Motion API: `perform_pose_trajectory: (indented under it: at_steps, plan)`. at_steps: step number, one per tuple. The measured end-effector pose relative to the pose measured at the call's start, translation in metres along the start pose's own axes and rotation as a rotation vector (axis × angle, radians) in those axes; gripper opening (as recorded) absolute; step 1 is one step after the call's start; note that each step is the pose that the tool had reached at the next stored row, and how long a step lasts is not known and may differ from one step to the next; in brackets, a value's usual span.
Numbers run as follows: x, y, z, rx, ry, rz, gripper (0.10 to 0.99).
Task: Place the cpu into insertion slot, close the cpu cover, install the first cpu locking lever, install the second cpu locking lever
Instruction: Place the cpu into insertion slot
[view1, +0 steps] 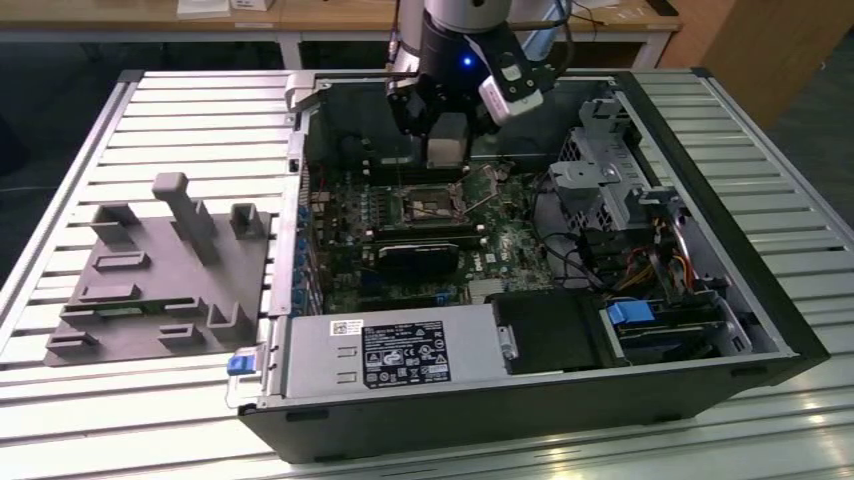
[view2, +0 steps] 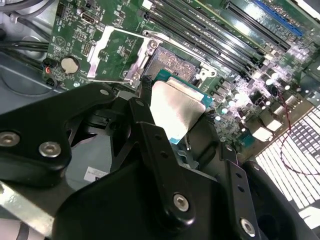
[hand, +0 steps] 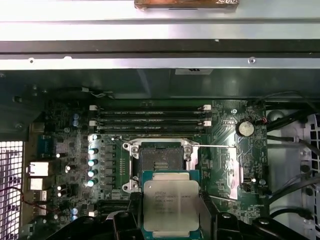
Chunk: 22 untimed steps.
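My gripper (view1: 447, 152) is shut on the cpu (hand: 171, 202), a flat square chip with a dull silver top on a green base. In both wrist views the black fingers (view2: 142, 107) clamp two opposite edges of the cpu (view2: 176, 112). The chip hangs tilted just above and beside the insertion slot (hand: 161, 160), a square socket with a dark centre and silvery rim on the green board (view1: 430, 205). The socket (view2: 175, 62) lies uncovered. The cpu cover (view2: 116, 52), a silvery frame plate, is swung open next to it.
The open computer case (view1: 747, 300) lies on a slatted table. Long black memory slots (hand: 150, 117) run beside the socket. A silver power supply (view1: 387, 355), a black fan block (view1: 414, 258) and a drive cage with cables (view1: 621, 190) surround it. A grey fixture plate (view1: 160, 270) sits on the exterior view's left.
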<state>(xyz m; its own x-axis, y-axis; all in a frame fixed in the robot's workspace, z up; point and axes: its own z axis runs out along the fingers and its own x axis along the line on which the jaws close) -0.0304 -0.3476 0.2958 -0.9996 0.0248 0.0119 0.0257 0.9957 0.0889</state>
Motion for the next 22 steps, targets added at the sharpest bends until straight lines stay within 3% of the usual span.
perform_pose_trajectory:
  at_steps: [15, 22]
  plan:
    - [0.0041, -0.0023, 0.0267, 0.000, -0.0021, 0.001, 0.537]
    - [0.0041, -0.0026, 0.0307, -0.001, -0.0122, 0.115, 0.537]
